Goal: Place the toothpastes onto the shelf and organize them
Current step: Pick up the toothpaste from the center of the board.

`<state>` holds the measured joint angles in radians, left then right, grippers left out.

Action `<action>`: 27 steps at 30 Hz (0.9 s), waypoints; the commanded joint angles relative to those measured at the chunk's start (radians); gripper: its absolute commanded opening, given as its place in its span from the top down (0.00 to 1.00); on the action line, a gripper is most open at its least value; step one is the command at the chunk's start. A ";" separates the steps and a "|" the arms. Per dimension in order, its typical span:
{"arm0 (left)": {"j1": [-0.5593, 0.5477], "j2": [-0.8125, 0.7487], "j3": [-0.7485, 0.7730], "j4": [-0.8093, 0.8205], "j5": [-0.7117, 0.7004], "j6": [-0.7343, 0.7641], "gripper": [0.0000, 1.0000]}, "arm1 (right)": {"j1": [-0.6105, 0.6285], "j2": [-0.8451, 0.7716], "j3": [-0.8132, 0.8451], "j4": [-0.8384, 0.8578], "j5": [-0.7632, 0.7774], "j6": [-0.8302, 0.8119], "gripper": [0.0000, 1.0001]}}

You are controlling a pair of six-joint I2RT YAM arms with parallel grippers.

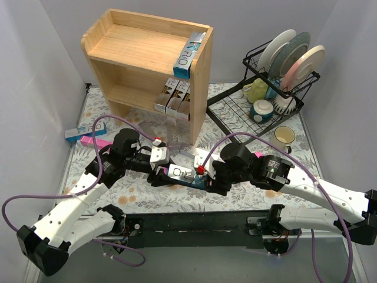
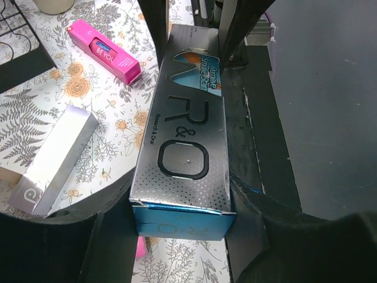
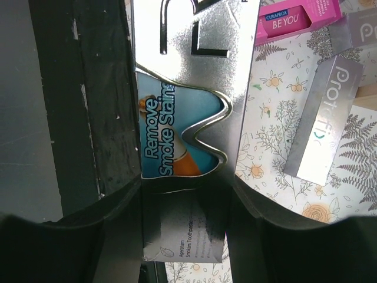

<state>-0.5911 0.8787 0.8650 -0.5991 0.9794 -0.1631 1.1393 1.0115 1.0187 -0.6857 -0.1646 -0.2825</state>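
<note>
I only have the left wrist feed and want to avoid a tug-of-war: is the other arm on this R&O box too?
Observer: Yes. The right tool grips the R&O box at its far end, by the "Remove Smoke Stains" panel.
Operator: What is on the shelf already?
Observer: On the shelf, one blue-and-silver box lies along the right edge of the top level.
Operator: And on the lower level?
Observer: Three silver boxes sit side by side at its right end.
</note>
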 commanded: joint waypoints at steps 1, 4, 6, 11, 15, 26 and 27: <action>-0.004 -0.027 0.035 0.013 0.030 -0.003 0.81 | -0.006 -0.007 0.006 0.146 0.008 0.028 0.49; -0.004 -0.053 0.011 0.064 -0.008 -0.039 0.86 | -0.007 -0.014 -0.011 0.160 0.030 0.040 0.20; -0.004 -0.075 -0.010 0.122 -0.039 -0.079 0.90 | -0.007 -0.019 -0.014 0.160 0.063 0.052 0.10; -0.006 -0.107 -0.034 0.243 -0.143 -0.162 0.99 | -0.010 -0.056 -0.034 0.184 0.213 0.086 0.02; -0.004 -0.118 -0.024 0.303 -0.298 -0.279 1.00 | -0.010 -0.132 -0.051 0.251 0.365 0.120 0.01; -0.006 -0.147 0.063 0.306 -0.383 -0.279 0.99 | -0.010 -0.387 -0.193 0.471 0.815 0.120 0.01; -0.004 -0.150 0.074 0.300 -0.399 -0.267 0.99 | -0.010 -0.418 -0.201 0.479 0.835 0.118 0.01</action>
<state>-0.5972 0.7662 0.8749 -0.3351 0.6273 -0.4488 1.1301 0.6655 0.8444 -0.3336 0.4702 -0.1677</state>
